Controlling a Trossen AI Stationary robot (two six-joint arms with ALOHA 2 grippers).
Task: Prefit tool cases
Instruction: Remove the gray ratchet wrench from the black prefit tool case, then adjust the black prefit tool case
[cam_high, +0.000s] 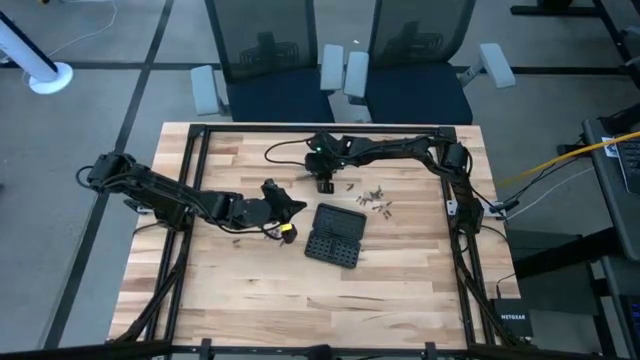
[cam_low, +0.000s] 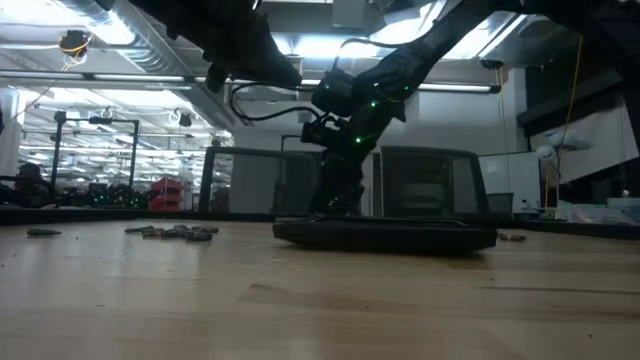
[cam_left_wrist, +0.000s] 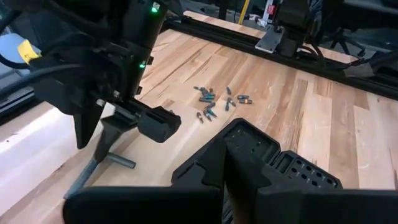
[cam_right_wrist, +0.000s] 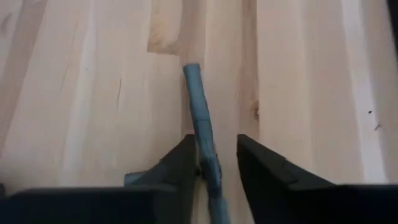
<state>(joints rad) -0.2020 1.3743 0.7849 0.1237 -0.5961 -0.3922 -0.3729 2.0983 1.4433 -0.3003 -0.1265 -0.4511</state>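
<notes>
The black tool case (cam_high: 335, 236) lies open and flat on the table's middle, its grid of bit slots facing up; it also shows in the low view (cam_low: 385, 233) and the left wrist view (cam_left_wrist: 298, 171). My right gripper (cam_high: 325, 185) points down at the table just beyond the case's far side. It is open, with its fingers on either side of a grey-blue T-handle tool lying on the wood. My left gripper (cam_high: 290, 205) hovers just left of the case, above the table. Loose small bits (cam_high: 372, 198) lie right of the right gripper. My right gripper (cam_right_wrist: 217, 165) straddles the T-handle tool from above, pointing down. The tool lies flat on the table and runs lengthwise through the gap. It passes close along one finger (cam_right_wrist: 186, 163); whether it touches that finger, I cannot tell.
A cluster of small bits (cam_left_wrist: 211, 102) lies between the case and the table's far right. A black metal frame (cam_high: 200, 135) runs along the table's edges. A NETGEAR box (cam_high: 512, 322) sits off the right near corner. Bare wood spreads across the near half of the table (cam_high: 300, 300).
</notes>
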